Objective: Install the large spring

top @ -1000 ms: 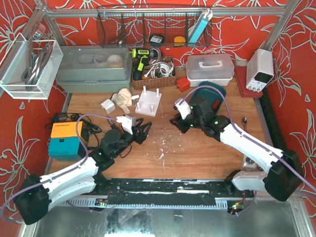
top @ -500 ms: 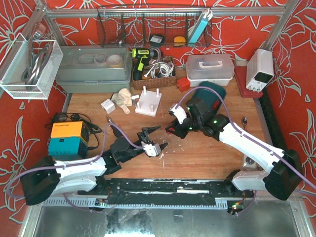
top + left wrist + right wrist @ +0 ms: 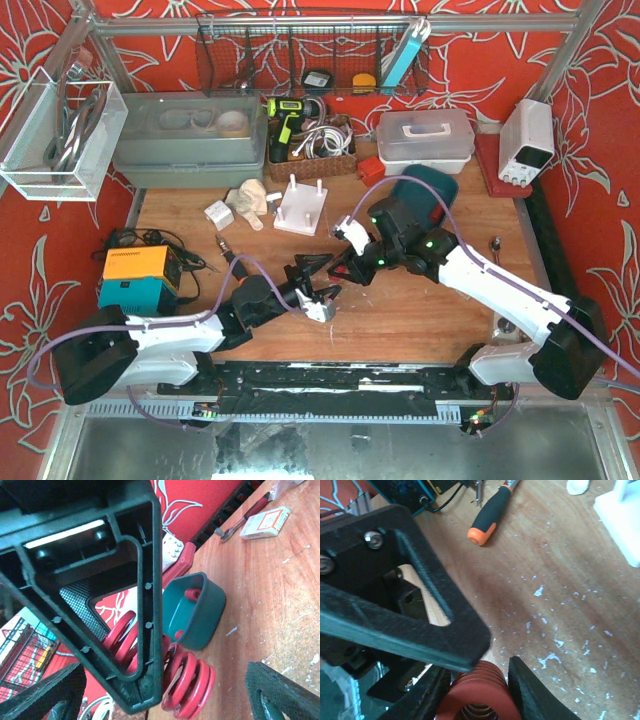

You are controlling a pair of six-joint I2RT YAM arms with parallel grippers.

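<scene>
- The left arm (image 3: 165, 338) lies low along the near edge of the table (image 3: 420, 322), reaching from its base at the lower left towards the middle.
- The left end effector (image 3: 318, 283) has its jaws spread wide. In its wrist view the two padded fingertips (image 3: 282, 692) sit at opposite lower corners.
- The right arm (image 3: 500, 288) stretches diagonally from its base at the lower right, up and leftwards, with its wrist bent down towards the centre.
- The right end effector (image 3: 352, 268) is clamped on the large spring (image 3: 192, 680), with one finger on either side of the coil.
- The two end effectors face each other, just beside one another.
</scene>
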